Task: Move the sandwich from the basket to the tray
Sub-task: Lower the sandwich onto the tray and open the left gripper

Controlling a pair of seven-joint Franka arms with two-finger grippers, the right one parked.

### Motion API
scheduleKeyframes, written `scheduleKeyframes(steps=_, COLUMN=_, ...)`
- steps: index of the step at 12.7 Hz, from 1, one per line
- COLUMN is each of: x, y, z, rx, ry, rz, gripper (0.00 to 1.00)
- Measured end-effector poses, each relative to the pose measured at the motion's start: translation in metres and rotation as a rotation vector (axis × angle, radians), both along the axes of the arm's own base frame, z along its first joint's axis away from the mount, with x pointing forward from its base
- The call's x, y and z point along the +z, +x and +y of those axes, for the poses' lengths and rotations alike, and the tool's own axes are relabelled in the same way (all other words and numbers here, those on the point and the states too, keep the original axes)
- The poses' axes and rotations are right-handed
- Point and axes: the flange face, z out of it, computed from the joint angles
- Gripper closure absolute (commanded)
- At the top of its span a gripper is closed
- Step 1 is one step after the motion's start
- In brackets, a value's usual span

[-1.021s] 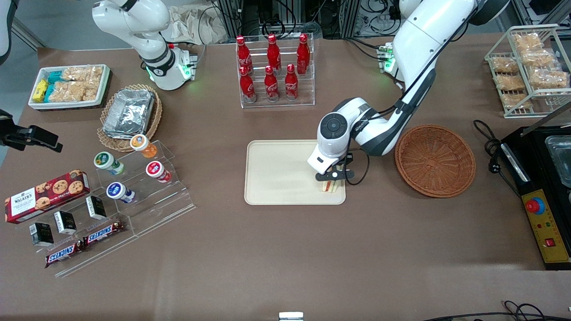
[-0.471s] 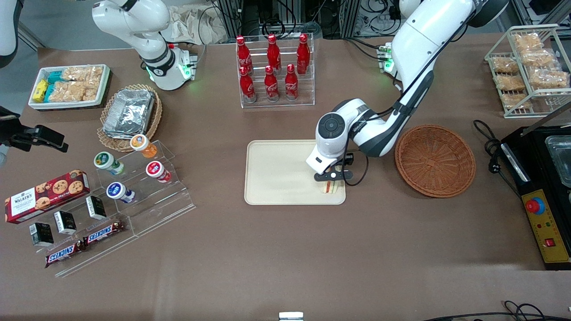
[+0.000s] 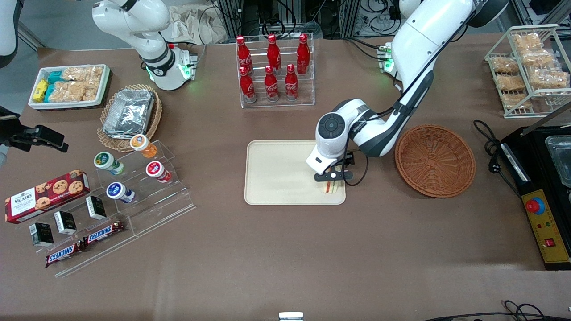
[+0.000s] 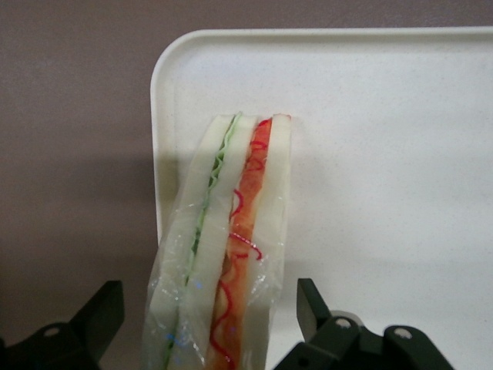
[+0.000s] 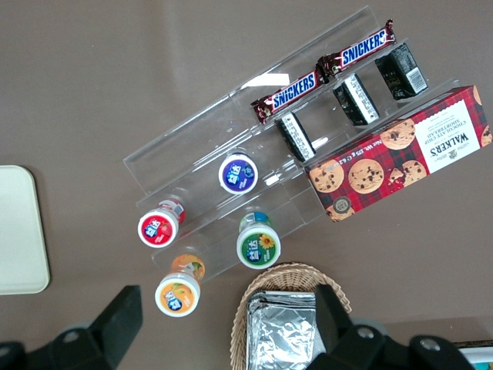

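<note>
The wrist view shows what the front view hides: the sandwich [image 4: 227, 254] stands on its edge in a clear wrapper, green filling and red-orange filling between white bread slices, and the two black fingers [image 4: 320, 308] stand apart on either side of it with gaps showing, so the gripper [image 4: 208, 324] has let go. The sandwich sits just inside a rounded corner of the tray [image 4: 385, 154].

From the front, the gripper [image 3: 332, 177] hangs directly over the sandwich [image 3: 330, 187], which rests at the tray's [image 3: 276, 174] near corner, the one toward the working arm's end of the worktop [image 3: 285, 249]. The left arm reaches in low, its white wrist bent downward above the tray's edge. The reddish-brown wicker basket [image 3: 435, 160] lies beside the tray, toward the working arm's end, with nothing in it.

Farther from the front camera than the tray, red cola bottles [image 3: 272, 67] stand in a clear rack.
</note>
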Motion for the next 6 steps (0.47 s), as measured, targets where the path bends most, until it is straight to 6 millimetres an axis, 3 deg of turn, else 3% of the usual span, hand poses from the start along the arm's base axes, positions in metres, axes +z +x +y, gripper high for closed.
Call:
scheduleKeyframes(steps=3, x=0.003, y=0.002, z=-0.001, rx=0.004, ry=-0.004, rz=-0.005, gripper=0.00)
scheduleKeyframes(steps=6, x=0.017, y=0.013, z=-0.002, rx=0.019, ry=-0.020, rz=-0.032, gripper=0.00)
